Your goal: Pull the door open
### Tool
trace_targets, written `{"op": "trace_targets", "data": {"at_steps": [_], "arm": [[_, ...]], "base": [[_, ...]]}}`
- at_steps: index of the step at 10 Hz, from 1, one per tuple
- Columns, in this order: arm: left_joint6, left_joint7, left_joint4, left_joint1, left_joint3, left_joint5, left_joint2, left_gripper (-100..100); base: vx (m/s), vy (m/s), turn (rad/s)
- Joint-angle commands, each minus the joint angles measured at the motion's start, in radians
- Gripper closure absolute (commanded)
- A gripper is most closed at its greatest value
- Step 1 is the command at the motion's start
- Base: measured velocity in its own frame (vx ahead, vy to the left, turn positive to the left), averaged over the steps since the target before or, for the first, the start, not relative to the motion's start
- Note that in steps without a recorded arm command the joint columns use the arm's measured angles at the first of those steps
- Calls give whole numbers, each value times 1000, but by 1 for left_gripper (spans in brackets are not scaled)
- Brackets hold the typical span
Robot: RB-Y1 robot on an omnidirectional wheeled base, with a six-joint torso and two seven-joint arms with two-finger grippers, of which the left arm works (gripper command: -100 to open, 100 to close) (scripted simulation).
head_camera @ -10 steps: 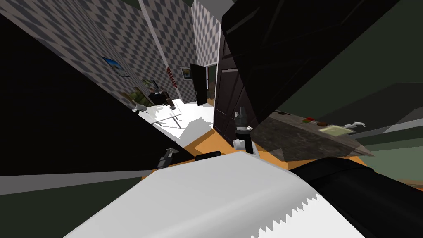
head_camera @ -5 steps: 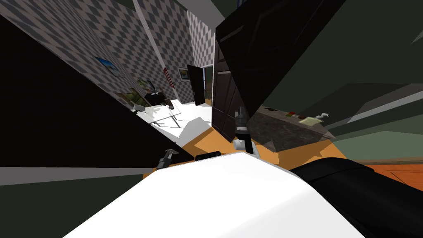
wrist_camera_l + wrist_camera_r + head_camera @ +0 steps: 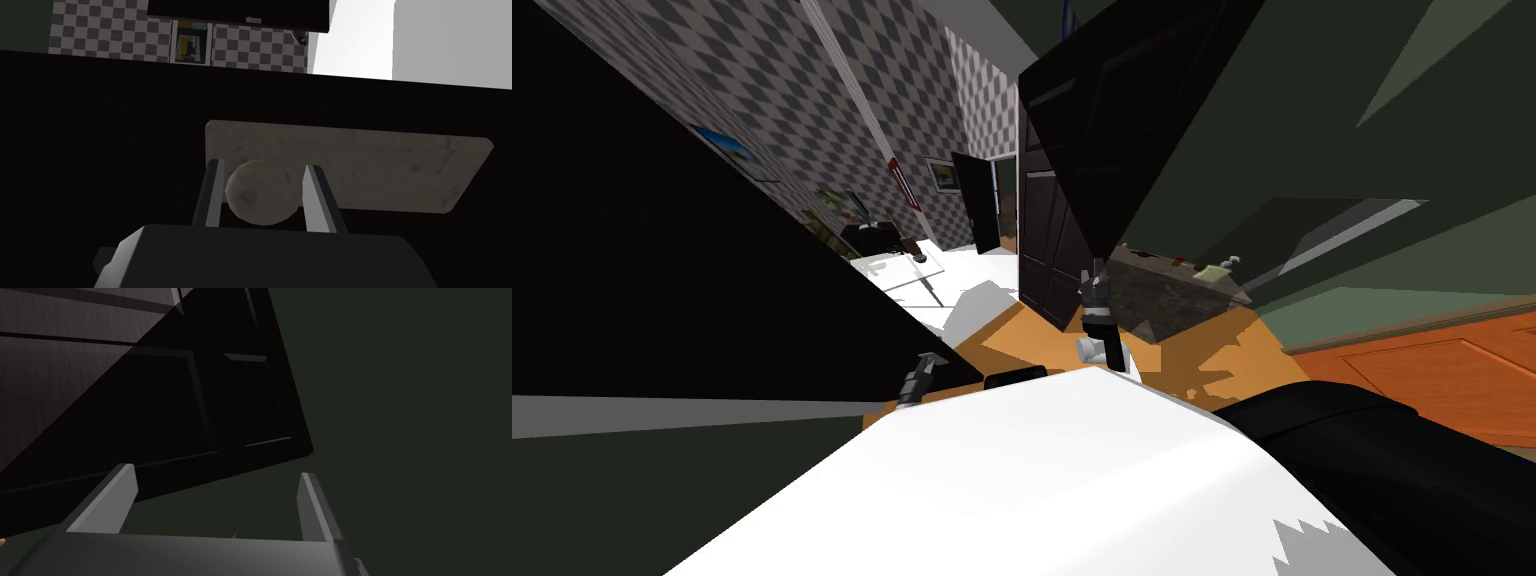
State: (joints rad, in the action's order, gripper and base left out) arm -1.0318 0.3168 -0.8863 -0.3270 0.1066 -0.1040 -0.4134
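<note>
The door [image 3: 100,150] is a flat black plane; in the head view it spreads across the left [image 3: 662,260]. On it sits a pale plate [image 3: 390,170] bearing a round, dull knob [image 3: 260,195]. My left gripper [image 3: 263,167] is shut on this knob, a finger pressing each side; the head view shows it at the door's near edge [image 3: 924,368]. My right gripper [image 3: 216,473] stands open and holds nothing, raised ahead of my chest [image 3: 1094,275]. It faces a dark panelled door [image 3: 150,413] and a dark green wall [image 3: 400,413].
A dark panelled door [image 3: 1047,230] stands ahead beside the right gripper. Right of it is a stone-topped counter [image 3: 1162,300] with small items. A white table [image 3: 907,270] stands by the chequered wall [image 3: 842,100]. Orange floor [image 3: 1032,340] lies ahead, and an orange wood panel [image 3: 1412,370] is at the right.
My view has swung: the counter and panelled door slid left, and the orange wood panel came in at the right. Both grippers keep their places; the left stays at the door's edge.
</note>
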Motion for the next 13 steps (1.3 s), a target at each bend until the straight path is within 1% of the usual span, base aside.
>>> {"op": "trace_targets", "data": {"at_steps": [1,3,4,5,8,10,11,12,13], "arm": [[18,-15,11,31,13,-7,12,100],[47,-29,7,56,21,-16,20,100],[67,-39,4,74,26,-23,26,100],[81,-45,3,85,29,-27,29,100],[117,-63,-1,117,38,-37,40,100],[131,-69,-2,128,41,-41,44,100],[134,-68,-8,123,39,-40,42,100],[104,-58,7,102,49,-36,29,100],[83,-52,15,90,54,-33,20,100]], "base": [[-259,74,-179],[-245,71,-145],[-248,83,-175],[-250,93,-171],[-196,90,-100],[-173,78,-70],[-65,35,-30],[-17,-1,-37],[-18,-4,-13]]}}
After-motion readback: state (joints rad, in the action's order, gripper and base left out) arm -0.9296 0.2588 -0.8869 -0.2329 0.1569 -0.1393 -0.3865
